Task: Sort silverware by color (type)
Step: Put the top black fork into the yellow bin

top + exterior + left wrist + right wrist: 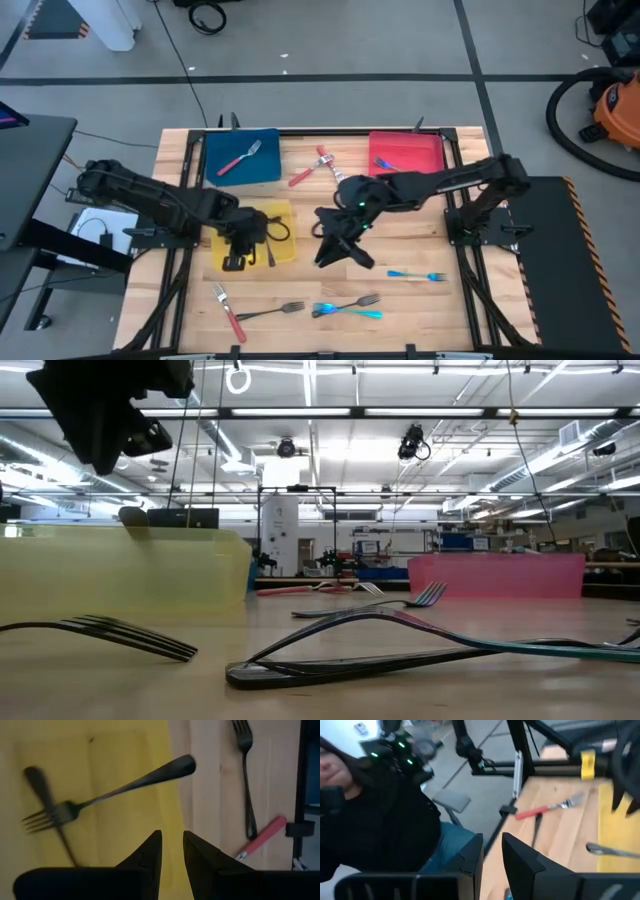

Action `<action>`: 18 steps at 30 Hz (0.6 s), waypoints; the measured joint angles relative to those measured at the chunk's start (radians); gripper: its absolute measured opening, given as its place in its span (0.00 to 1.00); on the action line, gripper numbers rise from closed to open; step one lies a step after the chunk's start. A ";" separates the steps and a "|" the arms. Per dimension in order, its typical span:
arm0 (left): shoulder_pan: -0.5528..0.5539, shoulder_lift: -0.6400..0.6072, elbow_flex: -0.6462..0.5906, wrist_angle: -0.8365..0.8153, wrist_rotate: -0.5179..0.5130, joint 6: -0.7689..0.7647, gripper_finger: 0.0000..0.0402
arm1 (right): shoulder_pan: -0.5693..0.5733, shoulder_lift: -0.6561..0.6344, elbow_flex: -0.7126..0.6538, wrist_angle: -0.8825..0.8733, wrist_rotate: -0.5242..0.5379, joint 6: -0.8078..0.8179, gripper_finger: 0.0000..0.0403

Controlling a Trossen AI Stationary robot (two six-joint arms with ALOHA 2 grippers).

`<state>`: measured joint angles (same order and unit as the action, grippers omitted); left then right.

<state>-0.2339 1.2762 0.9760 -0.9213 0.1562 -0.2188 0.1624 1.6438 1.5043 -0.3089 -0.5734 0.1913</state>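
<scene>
Over the yellow tray's (283, 212) near edge, the left hand (236, 262) hangs empty.

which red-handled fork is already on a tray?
The red fork lying on the blue tray. The other red forks all lie on bare wood: two between the blue and red trays, one near the front left.

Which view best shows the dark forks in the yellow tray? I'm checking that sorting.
The left wrist view: two dark forks lie crossed on the yellow tray. The high view partly hides them under the left gripper; the low view shows only a handle's end over the tray's wall.
</scene>
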 joint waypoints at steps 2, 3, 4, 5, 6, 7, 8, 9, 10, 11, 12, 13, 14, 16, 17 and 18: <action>-0.013 0.000 -0.032 0.066 0.000 0.000 0.19 | 0.012 -0.033 0.000 0.000 0.008 0.000 0.20; -0.018 0.000 -0.048 0.092 0.000 -0.001 0.19 | 0.018 -0.047 0.000 0.000 0.010 0.000 0.20; -0.020 0.000 -0.064 0.117 0.000 -0.001 0.19 | 0.023 -0.062 0.000 0.000 0.015 0.000 0.20; -0.019 0.000 -0.078 0.142 0.000 0.000 0.19 | 0.029 -0.075 0.000 0.000 0.025 0.000 0.20; -0.015 0.000 -0.091 0.171 0.000 0.002 0.19 | 0.035 -0.088 0.000 0.001 0.037 0.000 0.20; -0.010 0.000 -0.104 0.202 0.000 0.002 0.19 | 0.041 -0.099 0.000 0.000 0.053 0.000 0.20; -0.003 0.000 -0.116 0.226 0.000 0.002 0.19 | 0.047 -0.108 0.000 0.001 0.068 0.000 0.20; 0.005 0.000 -0.127 0.247 0.000 0.002 0.19 | 0.053 -0.117 0.000 0.001 0.082 -0.001 0.20; 0.011 0.000 -0.138 0.269 -0.001 0.003 0.19 | 0.059 -0.122 0.000 0.000 0.093 -0.002 0.20; 0.019 0.000 -0.147 0.293 -0.001 0.003 0.19 | 0.064 -0.127 0.000 0.000 0.102 -0.002 0.20; 0.025 0.000 -0.157 0.312 0.000 0.004 0.19 | 0.068 -0.131 0.000 -0.001 0.111 -0.002 0.20; 0.032 0.000 -0.166 0.325 0.006 0.005 0.19 | 0.072 -0.134 0.000 -0.001 0.114 -0.003 0.20; 0.040 0.001 -0.174 0.332 0.021 0.007 0.19 | 0.076 -0.136 0.000 -0.001 0.117 -0.003 0.20; 0.054 0.010 -0.189 0.347 0.054 0.019 0.19 | 0.082 -0.136 0.000 0.000 0.118 -0.003 0.20; 0.058 0.012 -0.197 0.349 0.062 0.020 0.19 | 0.086 -0.136 0.000 -0.002 0.118 -0.003 0.20; 0.061 0.016 -0.203 0.352 0.069 0.021 0.19 | 0.089 -0.134 0.000 -0.003 0.118 -0.003 0.20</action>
<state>-0.1729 1.2918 0.7725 -0.5697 0.2249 -0.1982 0.2510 1.5100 1.5047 -0.3117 -0.4557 0.1881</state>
